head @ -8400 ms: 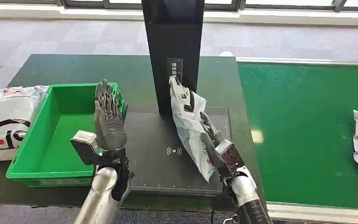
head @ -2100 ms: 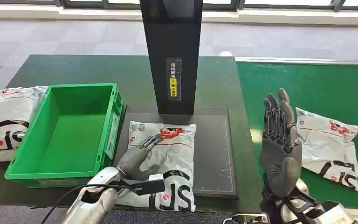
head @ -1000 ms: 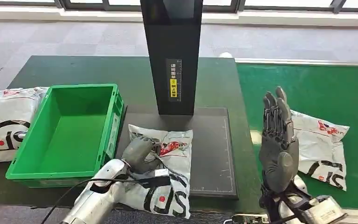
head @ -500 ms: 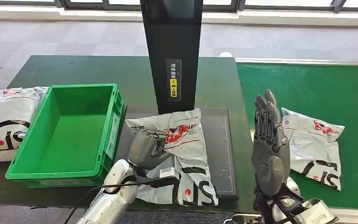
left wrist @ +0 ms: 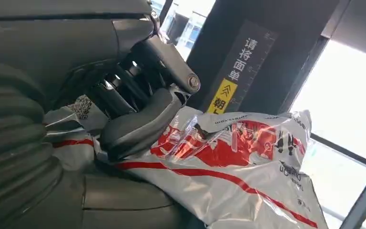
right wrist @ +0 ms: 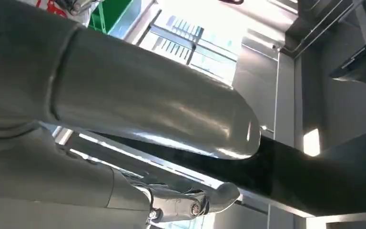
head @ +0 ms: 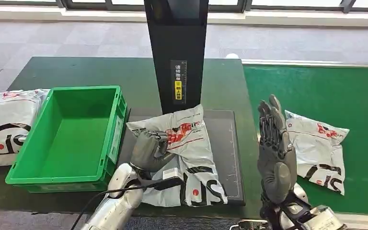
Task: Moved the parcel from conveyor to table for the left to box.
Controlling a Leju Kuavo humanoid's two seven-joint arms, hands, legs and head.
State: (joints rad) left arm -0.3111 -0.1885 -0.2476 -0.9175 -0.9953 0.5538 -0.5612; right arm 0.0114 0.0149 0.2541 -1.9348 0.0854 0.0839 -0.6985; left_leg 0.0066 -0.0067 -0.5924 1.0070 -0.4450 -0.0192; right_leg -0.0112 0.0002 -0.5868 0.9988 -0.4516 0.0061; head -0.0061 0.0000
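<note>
At the frame's centre, the left hand (head: 148,149) grips the parcel (head: 189,153) by its edge, tilting it up for carrying to the box (head: 116,128); the right hand (head: 274,152) stands open, holding nothing.

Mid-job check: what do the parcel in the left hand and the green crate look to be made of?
The parcel looks like a thin glossy plastic mailer bag: it crumples and creases where the left hand grips it, and its printed film catches glare in the left wrist view. The green crate seems to be rigid moulded plastic with a smooth, slightly shiny finish, straight walls and a ribbed rim.
</note>
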